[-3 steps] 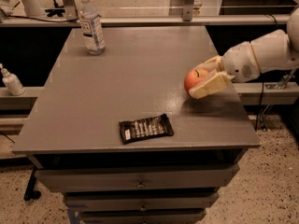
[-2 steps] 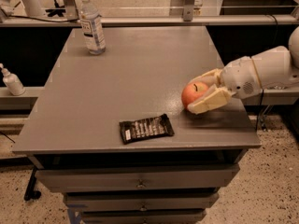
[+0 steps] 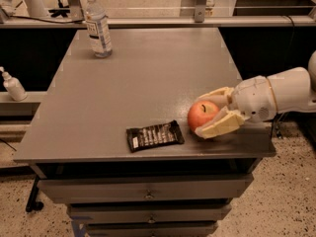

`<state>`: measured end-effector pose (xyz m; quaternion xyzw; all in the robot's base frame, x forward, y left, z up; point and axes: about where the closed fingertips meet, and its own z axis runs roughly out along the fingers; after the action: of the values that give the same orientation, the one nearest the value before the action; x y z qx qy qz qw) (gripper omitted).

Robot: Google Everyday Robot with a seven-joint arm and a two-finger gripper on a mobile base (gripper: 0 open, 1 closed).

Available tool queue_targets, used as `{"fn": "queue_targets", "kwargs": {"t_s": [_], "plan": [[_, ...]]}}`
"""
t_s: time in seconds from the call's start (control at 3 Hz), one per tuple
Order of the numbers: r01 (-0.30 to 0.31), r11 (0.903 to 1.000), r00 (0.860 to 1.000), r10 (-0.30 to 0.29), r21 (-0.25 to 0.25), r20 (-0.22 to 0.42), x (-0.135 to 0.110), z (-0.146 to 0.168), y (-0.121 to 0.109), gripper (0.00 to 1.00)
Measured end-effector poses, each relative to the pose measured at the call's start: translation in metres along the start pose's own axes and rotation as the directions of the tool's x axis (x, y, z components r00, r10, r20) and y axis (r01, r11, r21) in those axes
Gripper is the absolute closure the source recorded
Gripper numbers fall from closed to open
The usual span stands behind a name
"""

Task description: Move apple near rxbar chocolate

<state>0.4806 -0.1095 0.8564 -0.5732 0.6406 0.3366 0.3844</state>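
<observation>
The apple point(image 3: 202, 114) is round and red-orange with a dark stem. It is at the front right of the grey table point(image 3: 143, 78), between the cream fingers point(image 3: 218, 126) of my gripper point(image 3: 207, 113). The gripper reaches in from the right and is shut on the apple, low over the table top. The rxbar chocolate point(image 3: 154, 135), a flat black wrapper with white lettering, lies just to the left of the apple near the table's front edge. A narrow gap separates the two.
A clear water bottle point(image 3: 98, 25) stands at the table's back left. A white pump bottle point(image 3: 13, 85) sits on a lower ledge to the left. Drawers point(image 3: 148, 194) are below the table top. The table's right edge is close under my arm.
My gripper has carried the apple toward the front and left, lower and closer to the black bar. The bar and the bottle have not moved.
</observation>
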Motion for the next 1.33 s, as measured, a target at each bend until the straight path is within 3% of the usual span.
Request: {"fn": "queue_targets", "kwargs": {"t_s": [0.33,1.33], "plan": [[0.017,0.9997,1.000,-0.017,-0.015,0.019,-0.002,0.008,0.014,0.84],[0.051,0.9983,0.998,-0.050,-0.030,0.035,-0.001,0.016,0.031,0.13]]}}
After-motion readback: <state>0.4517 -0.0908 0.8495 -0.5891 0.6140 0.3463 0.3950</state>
